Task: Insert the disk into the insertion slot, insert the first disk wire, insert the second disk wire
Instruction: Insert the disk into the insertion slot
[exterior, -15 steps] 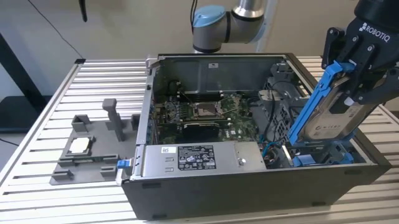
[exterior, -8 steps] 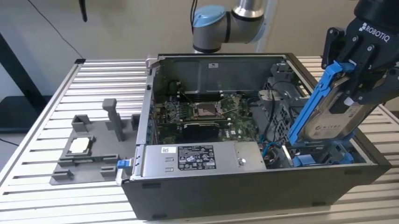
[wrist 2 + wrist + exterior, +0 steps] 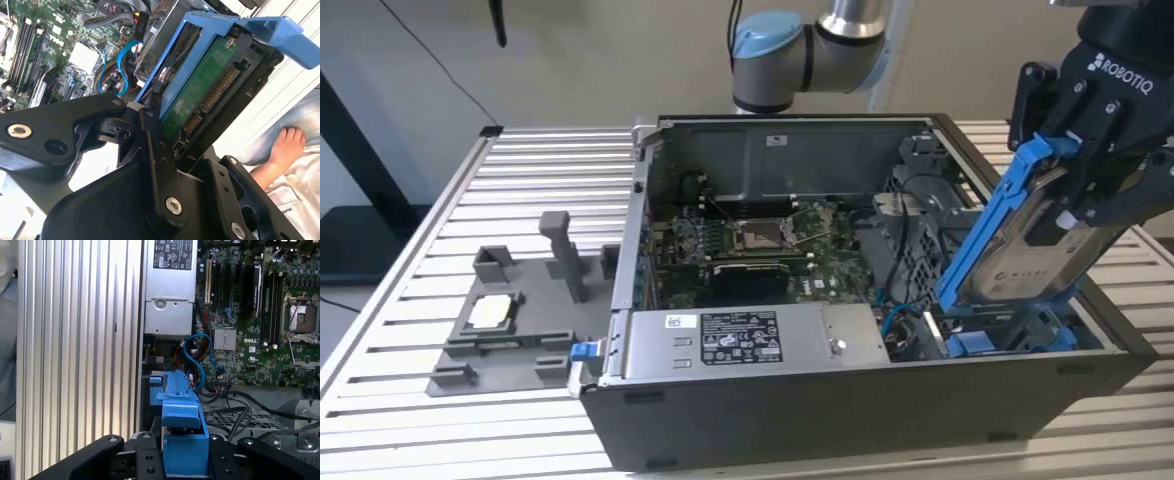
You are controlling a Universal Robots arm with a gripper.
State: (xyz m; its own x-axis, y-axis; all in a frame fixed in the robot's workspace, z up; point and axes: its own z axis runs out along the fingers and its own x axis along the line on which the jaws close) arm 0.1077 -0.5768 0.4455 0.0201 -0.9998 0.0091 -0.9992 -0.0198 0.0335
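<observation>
Slatted aluminium table (image 3: 414,420), with an open computer case (image 3: 854,420) lying on it. The gripper (image 3: 1083,185) is clamped tight on the disk (image 3: 1025,265), blue carrier and all. The disk is steeply tilted over the case, its lower end down at the insertion slot (image 3: 987,343), near the power-supply box (image 3: 747,340).

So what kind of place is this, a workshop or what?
Probably a robotics lab bench for computer assembly: an open computer case sits on a slatted metal table, a robot arm has its pincer gripping the disk over the case, and a grey parts fixture stands alongside.
</observation>
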